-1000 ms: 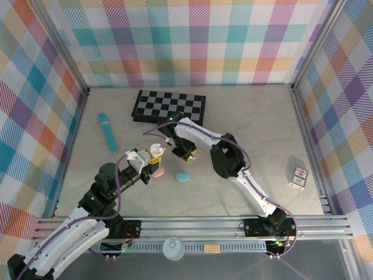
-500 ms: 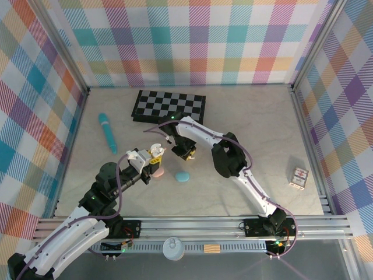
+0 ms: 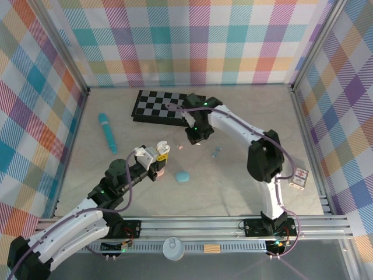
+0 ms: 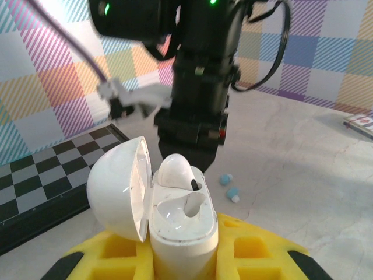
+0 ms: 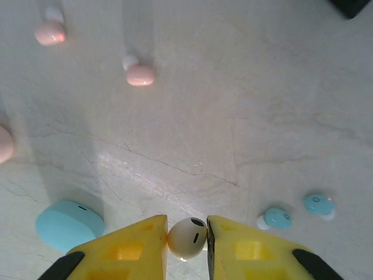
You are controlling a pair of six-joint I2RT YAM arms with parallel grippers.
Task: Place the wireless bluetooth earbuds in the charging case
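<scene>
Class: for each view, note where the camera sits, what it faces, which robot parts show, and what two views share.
Top external: above and behind, looking down on the table; both arms show.
Left wrist: faces the right gripper over the open white charging case between its own yellow fingers.
Right wrist: looks down at the table; its fingers pinch a white earbud.
Shared: both wrist views catch the blue earbuds.

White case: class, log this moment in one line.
left tool: holds open white case | right tool: grips white earbud
</scene>
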